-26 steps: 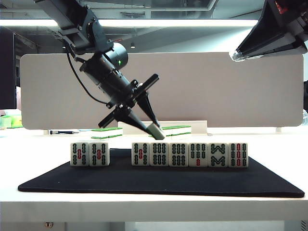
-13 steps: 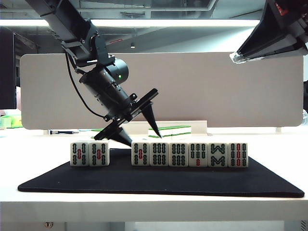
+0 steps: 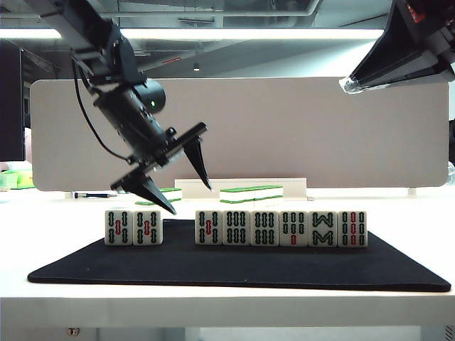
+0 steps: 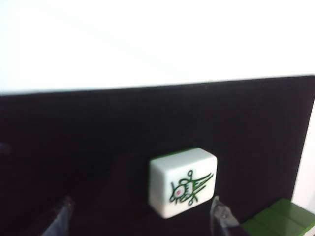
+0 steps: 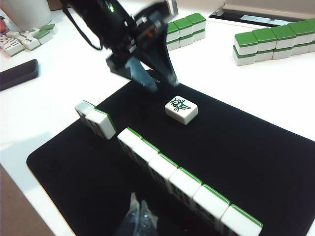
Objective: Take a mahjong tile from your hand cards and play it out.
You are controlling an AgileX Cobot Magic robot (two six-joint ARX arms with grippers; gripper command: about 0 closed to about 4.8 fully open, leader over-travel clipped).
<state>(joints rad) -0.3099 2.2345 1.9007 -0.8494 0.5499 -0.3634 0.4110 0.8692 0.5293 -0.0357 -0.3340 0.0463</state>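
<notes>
White and glossy, the mahjong tile (image 5: 181, 109) lies face up on the black mat (image 5: 275, 162), behind the hand cards (image 5: 170, 179) just right of the gap. It looks hard, light and slippery (best pinched across its long flat sides). Above it, the left hand (image 5: 157, 76) gapes wide, empty. The right hand (image 5: 136, 219) is shut.

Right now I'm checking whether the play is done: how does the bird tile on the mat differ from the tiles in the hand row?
The bird tile lies flat, face up, alone mid-mat; the hand row tiles stand upright on edge in a line with one gap. Its face shows a bird figure; the row's faces show bamboo sticks. It sits just below the left gripper, whose jaws are open and apart from it; the row is near the left gripper too. Both are white with green backs.
</notes>
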